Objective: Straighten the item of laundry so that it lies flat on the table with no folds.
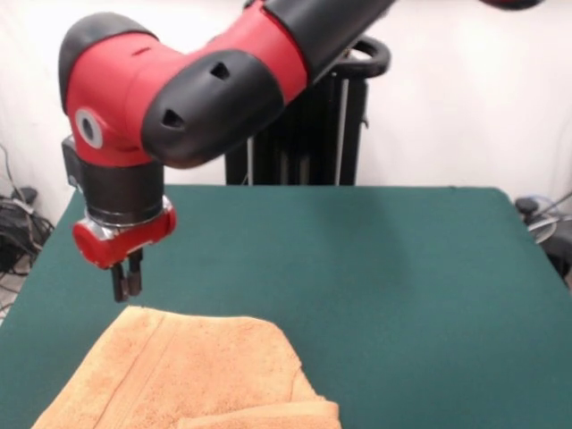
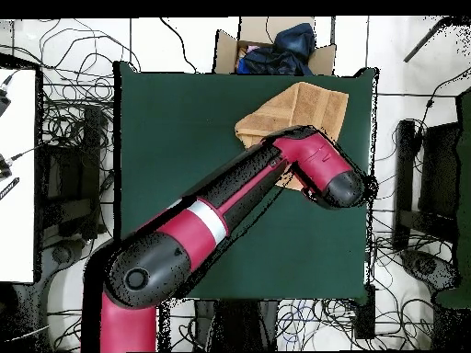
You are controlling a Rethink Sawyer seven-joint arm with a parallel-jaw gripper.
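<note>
Green felt tabletop (image 1: 375, 268), cables on floor, folded towel (image 1: 192, 371) at 7 o'clock, end effector (image 1: 126, 284) pinched together just above.

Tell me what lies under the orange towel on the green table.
Under the peach-orange terry-cloth towel only the dark green felt-like table shows around its edges. A folded layer lies on the towel's near right corner. Anything beneath the cloth is covered. The hand hovers beside its far corner.
</note>
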